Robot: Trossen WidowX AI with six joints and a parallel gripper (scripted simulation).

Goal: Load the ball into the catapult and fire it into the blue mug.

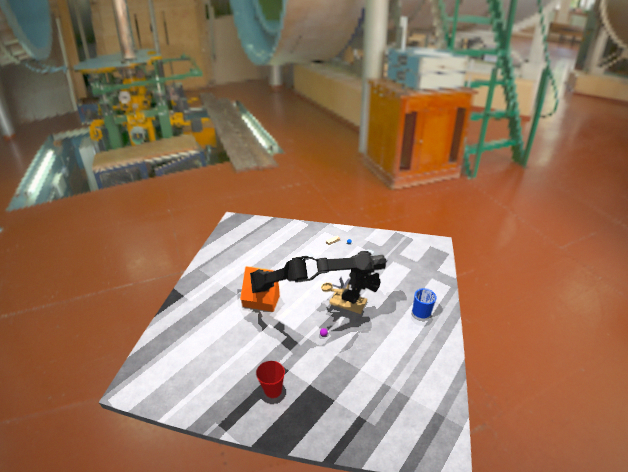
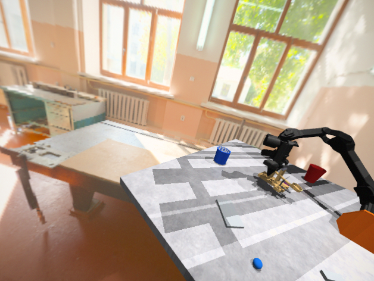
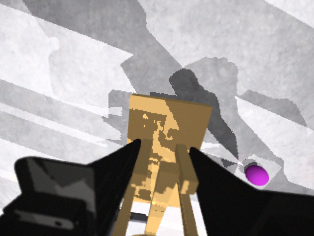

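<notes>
The tan wooden catapult (image 1: 347,302) (image 2: 279,181) (image 3: 162,145) stands near the middle of the grey striped board. My gripper (image 1: 350,292) (image 2: 273,166) (image 3: 165,147) reaches down onto it and is shut on its frame; in the wrist view the black fingers press on both sides of the wood. The purple ball (image 1: 323,331) (image 3: 256,175) lies on the board a short way from the catapult, apart from it. It is hidden in the exterior view. The blue mug (image 1: 423,302) (image 2: 221,155) stands upright near the board's edge.
A red cup (image 1: 270,378) (image 2: 314,173) stands upright on the board. A small blue ball (image 1: 348,241) (image 2: 257,263) and a tan block (image 1: 332,239) lie near the far edge. The arm's orange base (image 1: 259,295) (image 2: 357,228) sits on the board (image 1: 406,406).
</notes>
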